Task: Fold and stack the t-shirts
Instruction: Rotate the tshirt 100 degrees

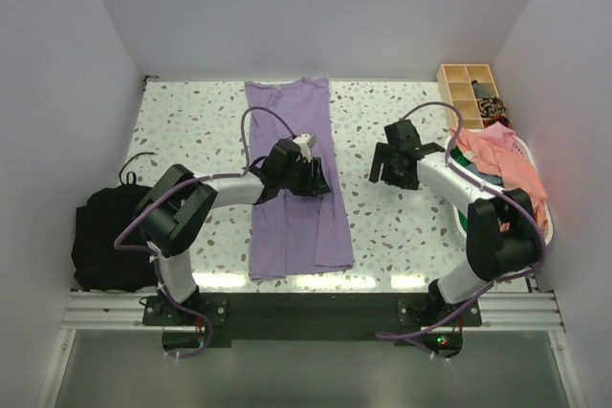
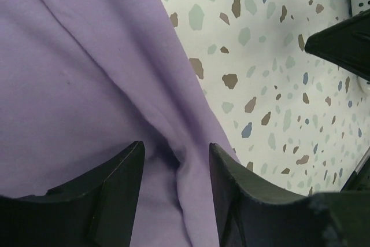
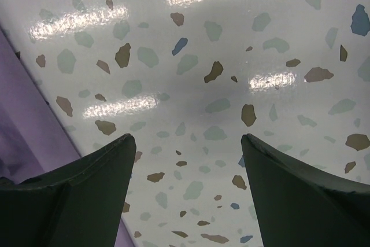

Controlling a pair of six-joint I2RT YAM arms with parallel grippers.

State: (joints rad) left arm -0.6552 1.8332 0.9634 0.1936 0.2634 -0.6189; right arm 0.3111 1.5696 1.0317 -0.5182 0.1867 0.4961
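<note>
One shirt at a time, and at present working on the purple shirt (image 1: 287, 112), lying flat as a long narrow strip down the middle of the desk (image 1: 382, 226), apparently with its sides already turned in. Holding the left gripper (image 1: 320, 183) low over the shirt's right edge, about halfway along its length. Keeping its fingers (image 2: 98, 195) apart, straddling a small ridge of cloth but not pinching it. Not managing to tell whether the tips are touching the cloth. Poising the right gripper (image 1: 392, 177) over bare desk just to the right of the shirt, fingers spread wide and carrying nothing. Leaving the pink shirt (image 1: 497, 155) heaped in the white basket (image 1: 531, 155) at the right side, well apart from the purple one. Ignoring the black bundle (image 1: 100, 236) at the far left.

Judging the step in hand as lining up a grip on the strip's right edge ahead of another fold. Probably needing next: lowering and closing the left fingers on every layer at that edge. Then bringing the right gripper across to a matching hold and lifting evenly, to avoid dragging the strip askew. Stacking not yet beginning.
</note>
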